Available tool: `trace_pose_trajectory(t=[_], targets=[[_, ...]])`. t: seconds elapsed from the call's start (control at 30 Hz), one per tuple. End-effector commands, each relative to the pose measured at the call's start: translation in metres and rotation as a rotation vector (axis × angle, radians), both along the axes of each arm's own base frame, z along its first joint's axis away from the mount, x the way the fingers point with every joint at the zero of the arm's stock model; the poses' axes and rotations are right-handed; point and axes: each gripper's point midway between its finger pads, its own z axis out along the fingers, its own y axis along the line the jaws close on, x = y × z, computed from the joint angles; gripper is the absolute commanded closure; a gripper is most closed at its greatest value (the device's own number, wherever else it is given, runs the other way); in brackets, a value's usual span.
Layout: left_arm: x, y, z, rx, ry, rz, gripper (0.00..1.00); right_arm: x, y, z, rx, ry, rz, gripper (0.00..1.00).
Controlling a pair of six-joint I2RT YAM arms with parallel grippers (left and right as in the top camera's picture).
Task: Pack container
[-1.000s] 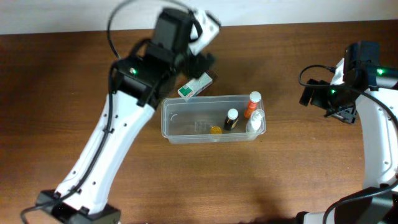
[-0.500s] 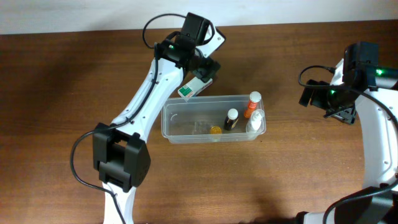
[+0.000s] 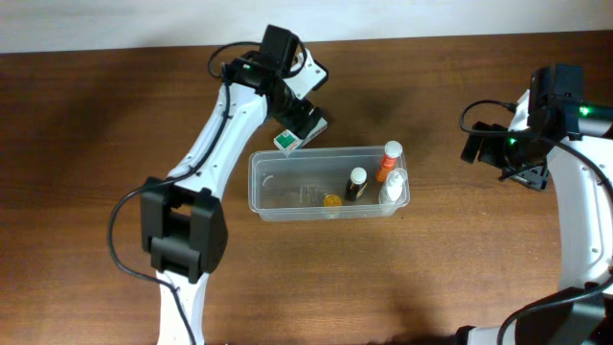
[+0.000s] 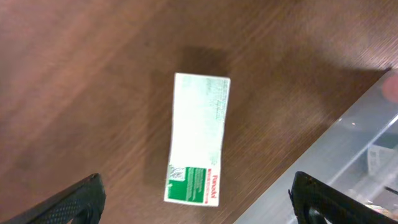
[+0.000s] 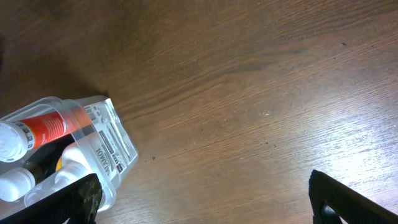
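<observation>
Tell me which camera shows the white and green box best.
Left wrist: the white and green box lies whole on the table, printed face up. Overhead shows it small, partly under the left tool. Right wrist misses it.

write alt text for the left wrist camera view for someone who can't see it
A small white box with a green and red printed end lies flat on a brown wooden table, seen from straight above. The open left end effector shows only as dark fingertips in the bottom corners, not touching the box. A clear plastic container fills the lower right.
</observation>
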Motion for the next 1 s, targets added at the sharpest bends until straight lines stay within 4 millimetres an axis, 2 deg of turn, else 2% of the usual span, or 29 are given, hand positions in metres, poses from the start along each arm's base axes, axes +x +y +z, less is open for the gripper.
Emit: trace_pose_trajectory(t=[0.0,0.3,0.97], targets=[[-0.004,-0.004,-0.024,0.004,0.054,-0.030,0.04,-0.001,0.000,-0.004,0.003,0.013,0.007,0.01],[-0.019,0.002,-0.059,0.063,0.155,-0.078,0.01,-0.001,0.000,-0.004,0.003,0.013,0.007,0.02],[-0.018,0.004,-0.102,0.096,0.202,-0.089,0.01,-0.001,0.000,-0.004,0.003,0.013,0.007,0.01]])
